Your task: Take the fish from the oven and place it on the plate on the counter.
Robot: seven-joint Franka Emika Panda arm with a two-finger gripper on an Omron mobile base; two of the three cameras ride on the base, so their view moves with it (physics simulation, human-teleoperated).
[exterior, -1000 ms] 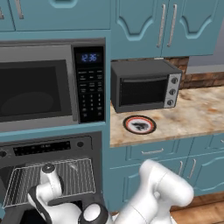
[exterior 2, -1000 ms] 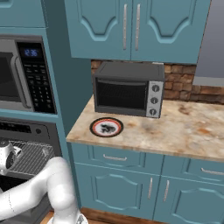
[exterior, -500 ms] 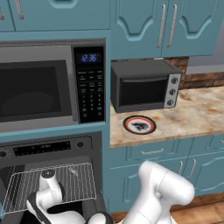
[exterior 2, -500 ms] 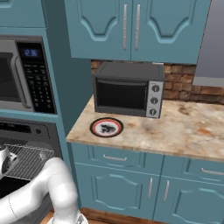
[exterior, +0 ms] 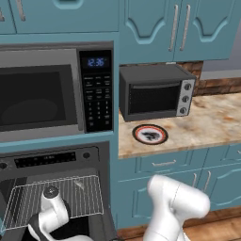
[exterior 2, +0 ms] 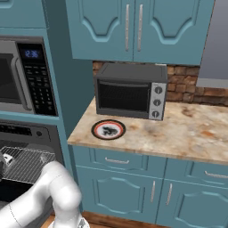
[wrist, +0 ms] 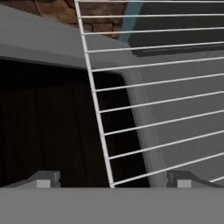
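Observation:
The oven stands open at the lower left, its wire rack pulled partly forward. A small pale streak lies on the rack's right part; it is too small to tell whether it is the fish. My arm bends low in front of the rack. In the hand view my gripper is open, its fingertips wide apart, with the rack's edge and the dark oven cavity ahead and nothing between them. The plate sits bare on the counter near its front left edge.
A black toaster oven stands on the counter right behind the plate. A microwave with a keypad is built in above the oven. Teal cabinets hang above and teal drawers sit below the counter. A brick wall backs the counter.
My wrist has sunk a little lower in front of the rack. The rack has slid a little farther out; the plate and cameras have not moved.

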